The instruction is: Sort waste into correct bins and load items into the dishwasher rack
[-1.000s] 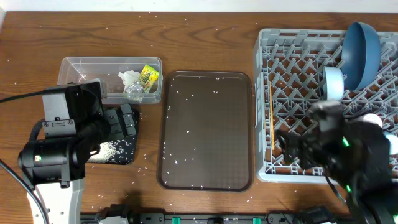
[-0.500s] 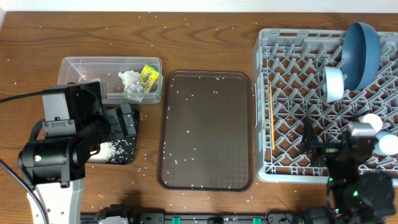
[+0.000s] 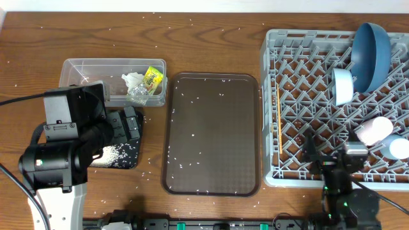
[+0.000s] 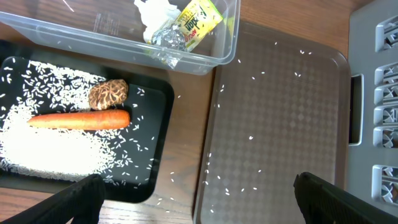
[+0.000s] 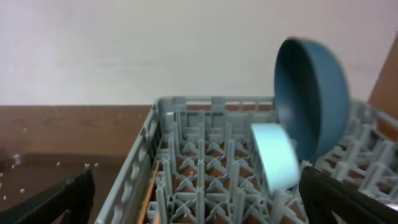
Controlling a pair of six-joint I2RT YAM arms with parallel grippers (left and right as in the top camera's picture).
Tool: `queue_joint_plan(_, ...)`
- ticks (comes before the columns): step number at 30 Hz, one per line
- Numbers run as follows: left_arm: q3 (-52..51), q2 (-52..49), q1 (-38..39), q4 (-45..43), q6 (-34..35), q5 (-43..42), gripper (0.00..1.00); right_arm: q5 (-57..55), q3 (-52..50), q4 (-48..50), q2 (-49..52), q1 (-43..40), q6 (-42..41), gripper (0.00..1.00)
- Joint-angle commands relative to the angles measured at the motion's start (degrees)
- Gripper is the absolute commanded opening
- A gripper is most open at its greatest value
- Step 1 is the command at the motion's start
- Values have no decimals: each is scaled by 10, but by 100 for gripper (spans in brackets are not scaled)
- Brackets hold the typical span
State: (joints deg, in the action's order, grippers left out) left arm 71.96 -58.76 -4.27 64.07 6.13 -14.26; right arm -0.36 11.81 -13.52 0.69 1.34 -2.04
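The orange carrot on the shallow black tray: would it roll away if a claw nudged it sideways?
The orange carrot looks round and tapered, so it would probably roll, curving toward its thin end. It looks stiff, so it likely lifts without bending. The loose white rice beside it on the shallow black tray may slow it.

Left arm (image 3: 61,144): black boxy housing over a black cylindrical joint, white link below, thin black cable (image 3: 19,99) alongside; left tool (image 4: 199,208) black-fingered; right arm (image 3: 345,198) black, green-lit in spots.
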Motion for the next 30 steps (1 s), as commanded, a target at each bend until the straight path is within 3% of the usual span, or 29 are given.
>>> queue_joint_plan(1, 4, -1, 2, 0, -5, -1, 98, 12, -45, 31, -4, -7, 8, 99)
queue_joint_plan(7, 4, -1, 2, 0, -5, -1, 98, 12, -116, 128, -4, -7, 9, 99)
queue_joint_plan(30, 4, -1, 2, 0, -5, -1, 98, 12, -115, 93, -2, -6, 8, 99)
